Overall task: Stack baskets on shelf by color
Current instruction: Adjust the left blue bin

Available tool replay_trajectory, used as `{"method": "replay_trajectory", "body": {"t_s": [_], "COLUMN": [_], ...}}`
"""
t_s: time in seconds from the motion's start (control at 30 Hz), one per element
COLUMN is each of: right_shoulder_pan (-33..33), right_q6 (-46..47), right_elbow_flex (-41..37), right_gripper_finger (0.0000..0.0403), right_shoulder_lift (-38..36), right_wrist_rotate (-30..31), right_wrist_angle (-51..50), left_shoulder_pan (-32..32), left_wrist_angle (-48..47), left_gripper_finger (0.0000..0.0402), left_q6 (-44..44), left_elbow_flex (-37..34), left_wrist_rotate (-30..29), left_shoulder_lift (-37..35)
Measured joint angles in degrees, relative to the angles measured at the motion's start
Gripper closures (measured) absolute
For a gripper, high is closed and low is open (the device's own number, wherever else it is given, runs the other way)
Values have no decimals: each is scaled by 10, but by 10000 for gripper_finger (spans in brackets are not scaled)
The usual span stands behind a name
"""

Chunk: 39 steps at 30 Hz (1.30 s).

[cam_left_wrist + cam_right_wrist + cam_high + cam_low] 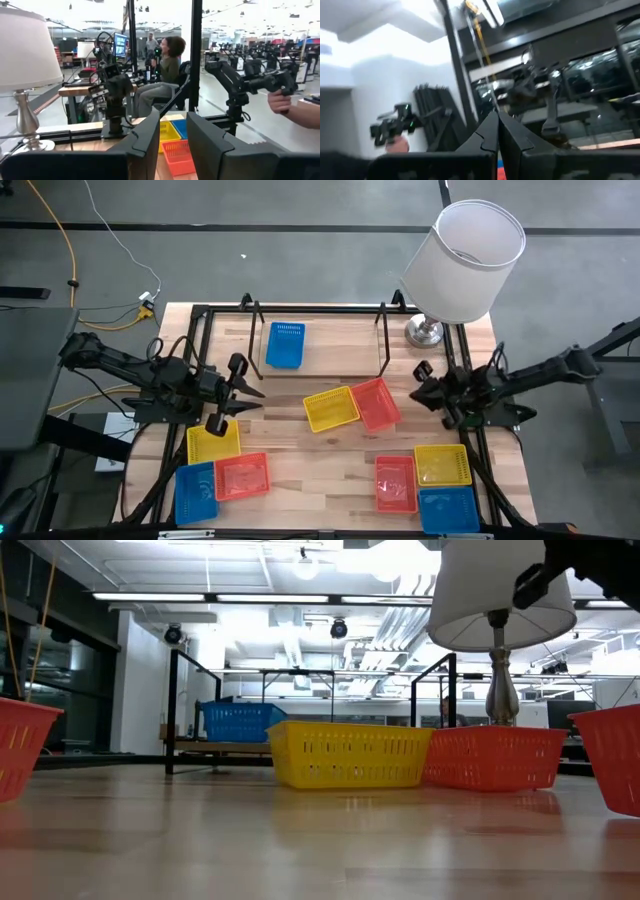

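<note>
The low light-wood shelf in its black wire frame [330, 340] is carrying a single blue plastic mesh basket [285, 345] at its left end. A yellow mesh basket [331, 409] and an orange-red mesh basket [376, 403] are lying touching at the centre of the wooden tabletop [320, 455]. The left tool [243, 391] is hovering at the tabletop's left side, fingers parted and holding nothing. The right tool [421, 391] is moving at the right side, fingers pressed together, empty. The remaining baskets are sitting in two groups at the near corners.
</note>
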Motion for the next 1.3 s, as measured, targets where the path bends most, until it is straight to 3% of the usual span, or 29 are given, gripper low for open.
{"method": "replay_trajectory", "body": {"t_s": [0.27, 0.4, 0.6, 0.8, 0.93, 1.13, 1.3], "right_shoulder_pan": [60, 62, 61, 61, 61, 61, 61], "right_q6": [-127, -141, -115, -113, -113, -113, -116], "right_elbow_flex": [148, 228, 321, 355, 355, 355, 355], "right_gripper_finger": [402, 402, 402, 402, 402, 402, 402], "right_shoulder_lift": [131, 188, 258, 306, 314, 314, 314], "right_wrist_rotate": [5, 16, 51, 51, 53, 68, 70], "right_wrist_angle": [-115, -200, -367, -409, -418, -444, -447], "left_shoulder_pan": [0, -2, -49, -153, -226, -321, -396], "left_wrist_angle": [16, -15, -250, -584, -743, -825, -827], "left_gripper_finger": [314, 314, 298, 262, 243, 238, 238], "left_q6": [0, -1, -31, -196, -356, -566, -653], "left_elbow_flex": [0, 2, 104, 248, 298, 303, 303], "left_wrist_rotate": [-3, -37, -107, -158, -137, -36, -16], "left_shoulder_lift": [14, 36, 90, 187, 252, 324, 371]}}
